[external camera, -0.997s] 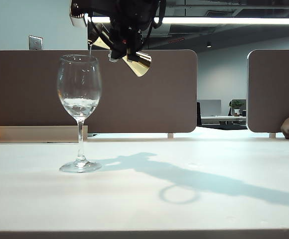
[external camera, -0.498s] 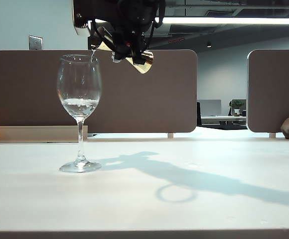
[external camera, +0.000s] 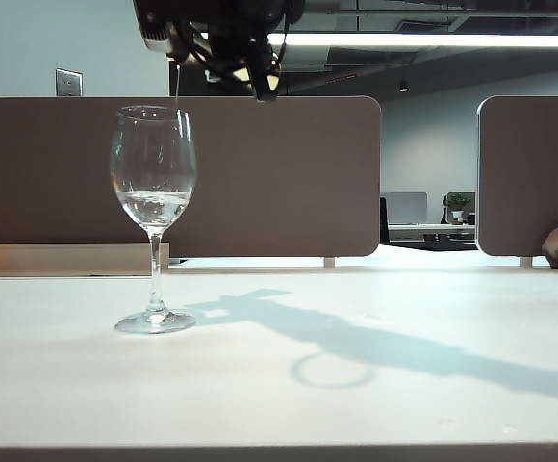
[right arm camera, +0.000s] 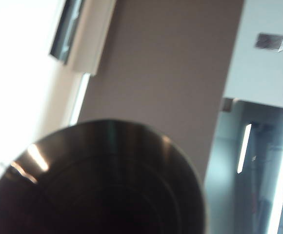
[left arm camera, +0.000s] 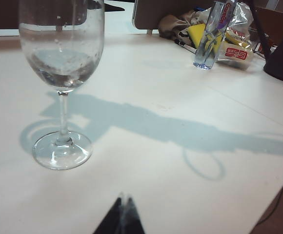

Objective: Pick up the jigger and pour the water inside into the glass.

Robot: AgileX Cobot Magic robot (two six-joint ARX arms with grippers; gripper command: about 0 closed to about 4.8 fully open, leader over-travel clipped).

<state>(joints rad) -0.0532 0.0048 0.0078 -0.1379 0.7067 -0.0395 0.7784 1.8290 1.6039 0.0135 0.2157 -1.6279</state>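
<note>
Right gripper (external camera: 245,67), jaws clenched on the tipped jigger (external camera: 223,60), hangs above the glass (external camera: 153,183) so water (external camera: 176,87) falls in (left gripper (left arm camera: 122,219), jaws closed, rests low over the worktop (external camera: 356,385)).

White tabletop (external camera: 375,385) filled foreground, crossed by long dark shadow. Brown rounded-corner partition (external camera: 289,178) stood behind table; second brown partition (external camera: 534,178) at right, gap between them. Through gap: distant desk with monitor (external camera: 404,207) and small potted plant (external camera: 457,204). Pale wall with switch plate (external camera: 68,82) upper left. Long ceiling light strip (external camera: 452,40) glowed overhead. Far table edge held clear bottle (left arm camera: 211,36) and snack packets (left arm camera: 236,48).
</note>
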